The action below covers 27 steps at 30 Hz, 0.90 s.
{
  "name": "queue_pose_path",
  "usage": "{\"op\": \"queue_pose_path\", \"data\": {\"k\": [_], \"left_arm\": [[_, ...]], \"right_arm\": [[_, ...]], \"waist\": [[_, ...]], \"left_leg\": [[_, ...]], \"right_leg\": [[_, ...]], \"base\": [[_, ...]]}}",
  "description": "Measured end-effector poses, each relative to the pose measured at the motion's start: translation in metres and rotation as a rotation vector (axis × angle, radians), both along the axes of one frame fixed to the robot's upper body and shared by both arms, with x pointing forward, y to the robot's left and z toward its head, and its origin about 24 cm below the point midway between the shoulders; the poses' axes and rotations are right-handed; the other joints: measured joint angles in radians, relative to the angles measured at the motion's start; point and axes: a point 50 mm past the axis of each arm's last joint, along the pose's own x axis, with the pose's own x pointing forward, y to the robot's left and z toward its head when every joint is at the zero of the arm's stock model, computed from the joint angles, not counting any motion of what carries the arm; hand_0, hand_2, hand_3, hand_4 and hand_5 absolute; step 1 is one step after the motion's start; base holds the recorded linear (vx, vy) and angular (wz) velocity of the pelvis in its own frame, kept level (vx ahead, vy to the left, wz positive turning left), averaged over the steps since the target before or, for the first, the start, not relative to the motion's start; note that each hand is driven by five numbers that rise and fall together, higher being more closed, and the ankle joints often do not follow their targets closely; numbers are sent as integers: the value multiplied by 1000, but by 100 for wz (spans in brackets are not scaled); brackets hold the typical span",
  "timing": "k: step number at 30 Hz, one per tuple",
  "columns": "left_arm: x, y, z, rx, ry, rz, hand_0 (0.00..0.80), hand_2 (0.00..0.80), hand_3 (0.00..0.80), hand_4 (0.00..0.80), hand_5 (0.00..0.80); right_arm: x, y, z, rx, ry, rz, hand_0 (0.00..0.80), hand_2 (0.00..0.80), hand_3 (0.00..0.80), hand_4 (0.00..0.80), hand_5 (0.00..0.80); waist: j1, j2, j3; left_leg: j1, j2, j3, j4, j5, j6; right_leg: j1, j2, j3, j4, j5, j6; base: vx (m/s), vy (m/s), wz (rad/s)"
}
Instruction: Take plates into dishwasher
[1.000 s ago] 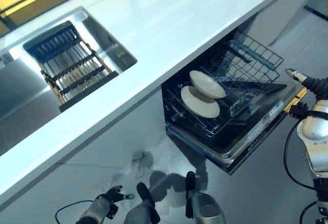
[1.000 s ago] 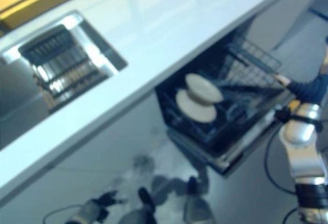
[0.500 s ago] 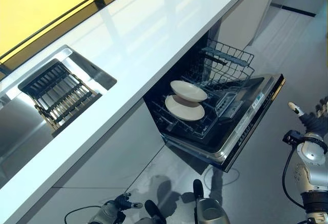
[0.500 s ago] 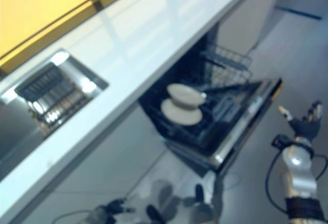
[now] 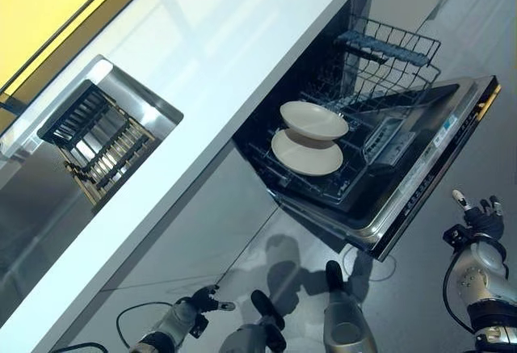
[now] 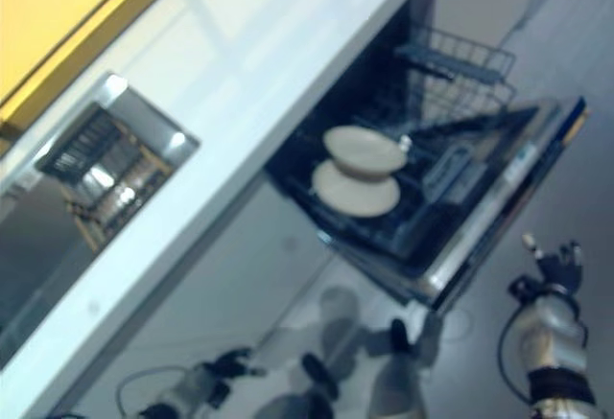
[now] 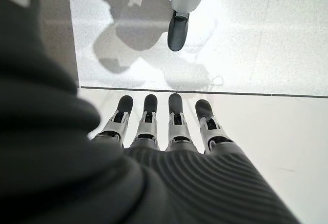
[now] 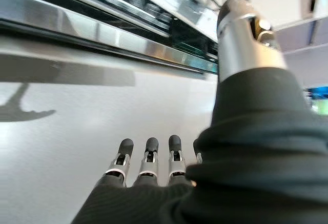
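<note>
Two round cream plates [image 5: 313,119] [image 5: 306,152] sit in the dark wire lower rack [image 5: 380,139] of the open dishwasher [image 5: 420,183], one leaning just above and partly over the other. The rack is pulled out over the lowered dishwasher door, whose steel edge faces the pale grey floor [image 5: 404,296]. A second, upper wire basket [image 5: 388,54] shows behind the plates, under the edge of the long white tabletop [image 5: 210,62].

Set into that tabletop, well apart from the dishwasher, is a steel sink [image 5: 56,175] holding a dark slatted drying rack [image 5: 101,141]. A yellow wall panel [image 5: 40,6] runs along the far side of the tabletop.

The left hand [image 7: 159,126] hangs low near the floor on the robot's left, its fingers straight and relaxed, holding nothing. The right hand [image 8: 148,162] is beside the front corner of the dishwasher door, clear of it, fingers likewise extended and empty, with the thumb [image 8: 243,39] raised apart from them. Neither hand touches a plate or the rack.
</note>
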Motion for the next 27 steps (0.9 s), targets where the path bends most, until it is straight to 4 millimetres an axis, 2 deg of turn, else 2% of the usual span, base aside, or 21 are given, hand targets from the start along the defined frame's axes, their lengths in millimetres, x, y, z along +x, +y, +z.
{"op": "queue_pose_path", "data": {"k": [3,10,18,27], "left_arm": [[1,-1,1,-8,5,-4,0,0,0,0,0],[3,-3,2,-15,12,-10,0,0,0,0,0],[10,-7,6,-26,-1,-20,0,0,0,0,0],[9,-7,5,-30,10,-9,0,0,0,0,0]], "right_arm": [[4,6,-8,17,23,38,0,0,0,0,0],[18,22,-10,36,2,244,0,0,0,0,0],[19,25,-10,44,3,351,0,0,0,0,0],[19,22,-8,29,25,432,0,0,0,0,0]], "waist": [[0,7,4],[2,27,16],[-2,25,18],[-1,21,22]], "left_leg": [[-4,1,-5,0,0,0],[-10,0,-20,0,3,0],[-10,1,-19,0,4,-1],[-3,4,-19,0,5,-2]], "right_leg": [[0,0,-6,0,-1,0],[1,-2,-20,0,-3,2],[-2,2,-19,0,-4,0],[-1,5,-20,0,-2,-2]], "base": [[16,5,6],[13,7,6],[3,-7,-2],[14,10,-4]]}}
